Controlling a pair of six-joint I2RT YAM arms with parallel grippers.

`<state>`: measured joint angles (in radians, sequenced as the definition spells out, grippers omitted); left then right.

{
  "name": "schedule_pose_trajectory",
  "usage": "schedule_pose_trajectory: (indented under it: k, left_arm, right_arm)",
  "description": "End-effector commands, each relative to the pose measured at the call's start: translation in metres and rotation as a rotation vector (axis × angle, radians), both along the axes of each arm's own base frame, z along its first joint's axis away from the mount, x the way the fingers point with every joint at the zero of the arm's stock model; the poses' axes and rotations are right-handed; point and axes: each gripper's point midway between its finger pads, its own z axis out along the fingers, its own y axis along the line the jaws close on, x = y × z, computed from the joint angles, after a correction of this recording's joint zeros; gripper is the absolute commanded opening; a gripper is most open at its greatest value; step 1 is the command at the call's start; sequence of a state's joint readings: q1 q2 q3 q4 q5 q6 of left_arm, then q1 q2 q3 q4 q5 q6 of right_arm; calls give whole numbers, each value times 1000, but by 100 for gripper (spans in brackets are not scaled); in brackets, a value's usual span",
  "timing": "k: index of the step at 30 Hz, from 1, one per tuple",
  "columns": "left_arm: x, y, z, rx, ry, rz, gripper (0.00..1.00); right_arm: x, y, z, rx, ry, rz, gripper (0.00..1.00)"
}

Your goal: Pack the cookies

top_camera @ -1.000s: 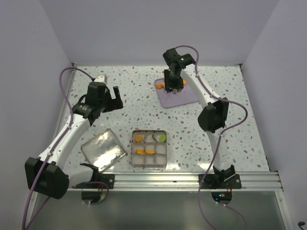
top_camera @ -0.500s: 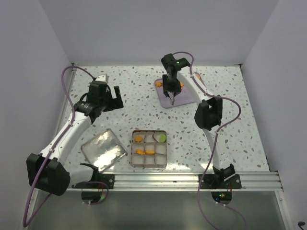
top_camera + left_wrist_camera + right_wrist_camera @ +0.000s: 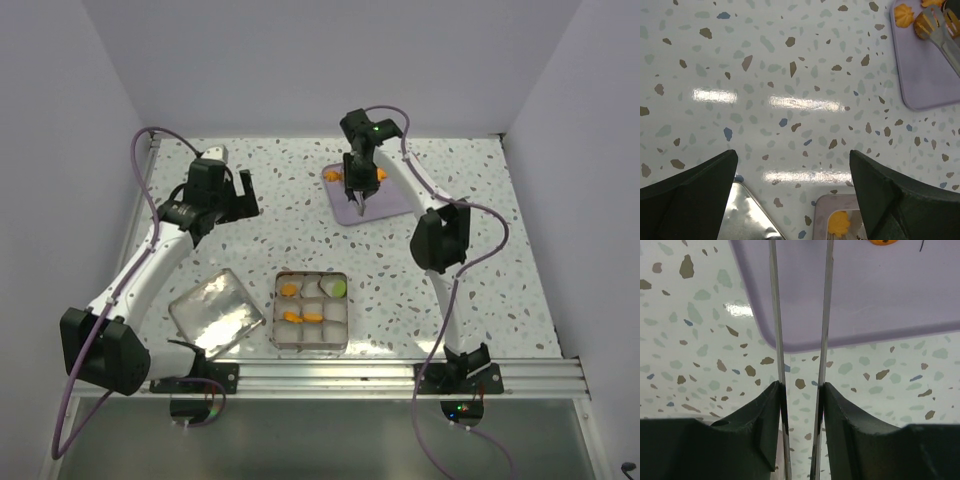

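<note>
Orange cookies [image 3: 335, 175] lie at the far edge of a lilac tray [image 3: 390, 205]; more cookies [image 3: 302, 317], among them a green one [image 3: 339, 288], sit in the paper cups of the square tin [image 3: 277, 312]. My right gripper [image 3: 360, 170] hangs over the tray, shut on metal tongs [image 3: 775, 315] whose thin blades run up between its fingers. In the left wrist view the tong tips [image 3: 940, 35] close round an orange cookie [image 3: 926, 24] beside another [image 3: 903, 15]. My left gripper [image 3: 792, 155] stands wide open above bare table, left of the tray.
The tin's shiny lid [image 3: 215, 312] lies left of the tin, near the front rail. White walls enclose the speckled table [image 3: 480, 250] on three sides.
The right gripper has squeezed the tongs narrower over the tray. The left arm has drifted slightly toward the back wall, still open.
</note>
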<state>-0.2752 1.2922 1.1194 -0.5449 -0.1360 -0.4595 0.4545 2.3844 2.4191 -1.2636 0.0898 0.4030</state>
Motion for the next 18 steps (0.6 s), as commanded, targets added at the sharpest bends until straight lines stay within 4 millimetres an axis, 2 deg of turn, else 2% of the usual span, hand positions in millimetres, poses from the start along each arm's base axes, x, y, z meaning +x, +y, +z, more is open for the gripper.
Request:
schedule_pose_trajectory:
  k: [1, 2, 3, 4, 6, 7, 9, 10, 13, 14, 18]
  left_arm:
    - [13, 2, 27, 5, -74, 1, 100]
    - [14, 1, 30, 5, -80, 0, 100]
    - [14, 1, 30, 3, -82, 1, 100]
    - [15, 1, 31, 3, -85, -1, 100]
    - [16, -1, 33, -3, -88, -4, 100]
    - [17, -2, 35, -10, -93, -4, 100]
    - [17, -3, 38, -19, -101, -9, 100]
    - [17, -4, 38, -27, -99, -10, 100]
    - [17, -8, 39, -48, -106, -19, 100]
    - [17, -9, 39, -52, -106, -24, 100]
    - [15, -11, 40, -68, -111, -25, 100]
  right_arm:
    - [-8, -7, 87, 80, -160, -3, 29]
    - [-13, -9, 88, 82, -155, -2, 29]
    - [-20, -12, 108, 100, -190, -4, 28]
    - [-27, -15, 107, 97, -177, -4, 27]
    - [-39, -14, 120, 134, -188, 7, 27]
    - [-49, -17, 138, 161, -217, 11, 27]
    - [-68, -10, 140, 219, -195, 47, 27]
    - [-85, -10, 148, 243, -201, 66, 27]
    - [-121, 13, 159, 303, -194, 176, 28]
    - [-143, 21, 160, 310, -184, 222, 28]
    - [-203, 41, 156, 370, -127, 301, 28]
